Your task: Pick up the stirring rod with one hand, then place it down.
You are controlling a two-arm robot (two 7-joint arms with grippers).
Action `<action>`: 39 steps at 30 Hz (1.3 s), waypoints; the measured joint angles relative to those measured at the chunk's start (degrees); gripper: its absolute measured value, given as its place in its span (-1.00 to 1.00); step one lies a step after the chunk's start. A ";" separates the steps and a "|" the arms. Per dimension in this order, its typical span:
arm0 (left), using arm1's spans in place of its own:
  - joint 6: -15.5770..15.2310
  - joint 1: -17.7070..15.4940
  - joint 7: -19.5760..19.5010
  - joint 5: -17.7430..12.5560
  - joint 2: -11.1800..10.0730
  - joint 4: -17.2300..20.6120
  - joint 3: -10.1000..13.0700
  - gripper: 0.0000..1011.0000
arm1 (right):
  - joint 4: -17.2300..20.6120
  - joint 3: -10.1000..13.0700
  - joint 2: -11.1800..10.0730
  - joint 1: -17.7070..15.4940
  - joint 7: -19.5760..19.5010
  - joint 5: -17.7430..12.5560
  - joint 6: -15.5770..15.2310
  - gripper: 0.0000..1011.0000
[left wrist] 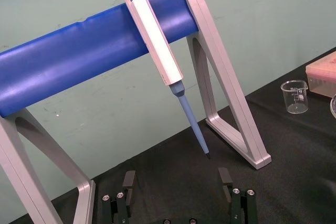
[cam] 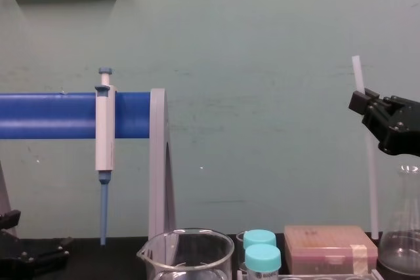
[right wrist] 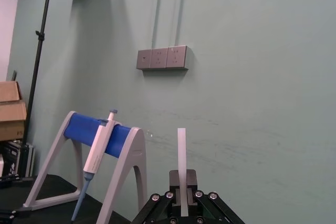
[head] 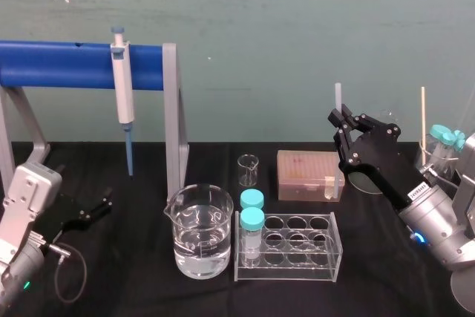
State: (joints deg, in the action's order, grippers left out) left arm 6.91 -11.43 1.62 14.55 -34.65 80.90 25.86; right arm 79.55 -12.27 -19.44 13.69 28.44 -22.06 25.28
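Jaws of your right gripper [head: 345,122] pinch the stirring rod [right wrist: 181,156] upright near its top; your left gripper [head: 93,207] sits low, spread, empty.

Head cam looks down from up high at the black table [head: 141,243]; chest cam sits low, facing the green wall [cam: 262,63]. Left wrist cam peeks over the left hand [left wrist: 177,174], close to the blue rack [left wrist: 79,61]; right wrist cam peeks over the right hand [right wrist: 182,179] from farther off, tipped up. All 4 see the pipette [head: 123,79].
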 joint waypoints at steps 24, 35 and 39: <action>0.00 0.00 0.00 0.00 0.00 0.00 0.00 0.98 | -0.03 -0.22 -0.12 0.04 0.10 -0.16 0.42 -0.87; 0.00 0.00 0.00 0.00 0.00 0.00 0.00 0.98 | -0.03 -0.23 -0.13 0.04 0.15 -0.17 0.48 -0.87; 0.00 0.00 0.00 0.00 0.00 0.00 0.00 0.98 | -0.03 -0.22 -0.13 0.04 0.19 -0.16 0.50 -0.87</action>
State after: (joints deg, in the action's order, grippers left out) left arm 6.91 -11.43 1.62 14.55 -34.65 80.90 25.86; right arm 79.51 -12.49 -19.57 13.74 28.63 -22.22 25.78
